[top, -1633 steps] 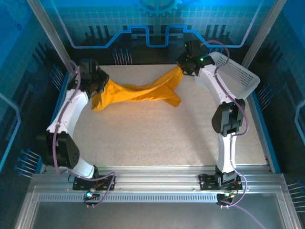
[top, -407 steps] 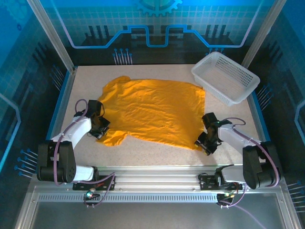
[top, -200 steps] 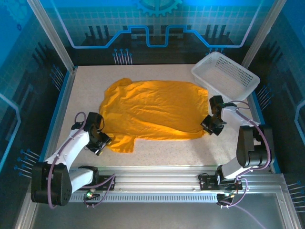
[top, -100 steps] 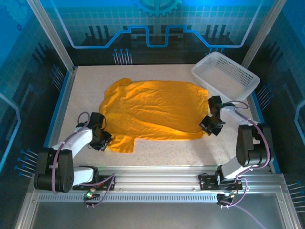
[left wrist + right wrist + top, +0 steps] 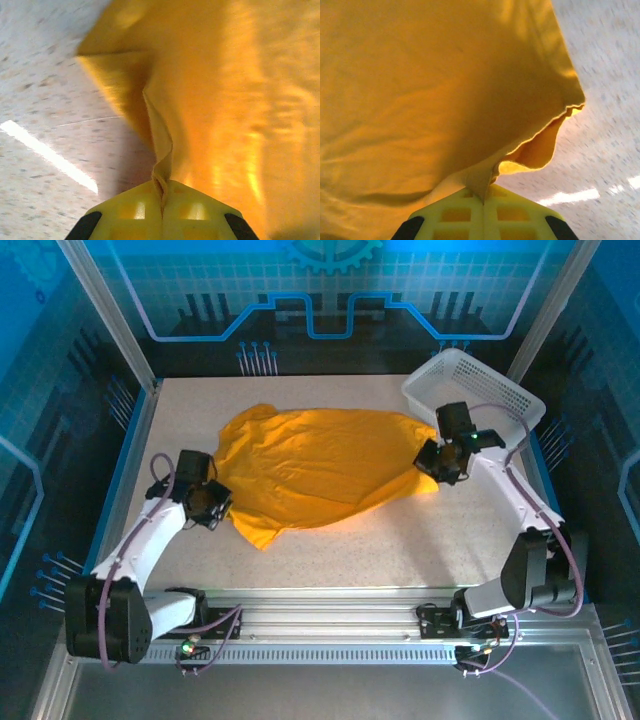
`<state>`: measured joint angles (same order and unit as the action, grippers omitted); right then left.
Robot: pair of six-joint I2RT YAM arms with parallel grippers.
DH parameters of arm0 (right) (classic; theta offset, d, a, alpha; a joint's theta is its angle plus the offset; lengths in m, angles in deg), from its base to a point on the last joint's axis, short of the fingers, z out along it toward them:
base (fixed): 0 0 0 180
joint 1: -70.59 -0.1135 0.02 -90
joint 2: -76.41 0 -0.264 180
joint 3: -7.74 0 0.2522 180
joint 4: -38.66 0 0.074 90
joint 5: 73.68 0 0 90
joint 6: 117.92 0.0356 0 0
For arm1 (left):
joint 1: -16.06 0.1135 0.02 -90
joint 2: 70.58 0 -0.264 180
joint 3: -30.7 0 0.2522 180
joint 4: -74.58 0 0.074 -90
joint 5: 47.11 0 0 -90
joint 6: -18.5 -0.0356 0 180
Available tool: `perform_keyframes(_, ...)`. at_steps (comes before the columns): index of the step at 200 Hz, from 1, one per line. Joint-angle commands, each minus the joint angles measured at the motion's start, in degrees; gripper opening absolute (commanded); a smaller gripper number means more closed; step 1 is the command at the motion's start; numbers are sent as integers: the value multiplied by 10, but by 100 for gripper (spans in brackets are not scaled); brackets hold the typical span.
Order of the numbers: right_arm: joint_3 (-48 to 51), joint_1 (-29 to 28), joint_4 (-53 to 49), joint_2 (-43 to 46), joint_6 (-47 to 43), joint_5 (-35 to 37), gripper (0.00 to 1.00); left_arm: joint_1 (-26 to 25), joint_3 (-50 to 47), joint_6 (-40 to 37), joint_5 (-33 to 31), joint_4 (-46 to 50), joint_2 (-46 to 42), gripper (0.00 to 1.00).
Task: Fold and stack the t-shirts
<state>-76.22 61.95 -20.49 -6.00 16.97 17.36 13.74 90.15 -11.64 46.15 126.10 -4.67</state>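
Note:
One orange-yellow t-shirt (image 5: pixel 310 465) lies spread over the back half of the table, its near edge lifted off the surface. My left gripper (image 5: pixel 212 506) is shut on the shirt's near left edge; in the left wrist view a thin fold of the t-shirt (image 5: pixel 210 90) runs into the closed yellow fingers (image 5: pixel 132 212). At the shirt's right corner my right gripper (image 5: pixel 432 462) is shut on the cloth, and the right wrist view has the t-shirt (image 5: pixel 430 90) hanging from my pinched fingers (image 5: pixel 512 215), hem curling beside them.
A white mesh basket (image 5: pixel 495 400) stands at the back right, just behind the right arm. Bare speckled tabletop (image 5: pixel 380 540) stretches in front of the shirt. Blue rails edge the table on both sides.
The left gripper closed on the shirt's near left edge and lifted it back. The right gripper carried its corner up and toward the basket, so the near hem now slants off the table.

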Motion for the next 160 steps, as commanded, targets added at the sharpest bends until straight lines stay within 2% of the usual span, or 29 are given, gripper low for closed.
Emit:
perform_keyframes(1, -69, -7, 5, 10, -32, -10, 0, -2, 72, 31, -19, 27, -30, 0)
perform_keyframes(40, -194, -7, 56, 1, -63, -47, 0, 0, 235, 37, -90, 17, -43, 0)
perform_keyframes(64, -251, -4, 87, 14, -80, -72, 0, 0, 300, 31, -125, -16, -68, 0)
perform_keyframes(119, -236, 11, 179, 137, -64, -106, 0, 0, 399, -24, -180, -65, -151, 0)
perform_keyframes(160, -262, 20, 192, 131, -30, -157, 0, 0, 510, -43, -167, -65, -97, 0)
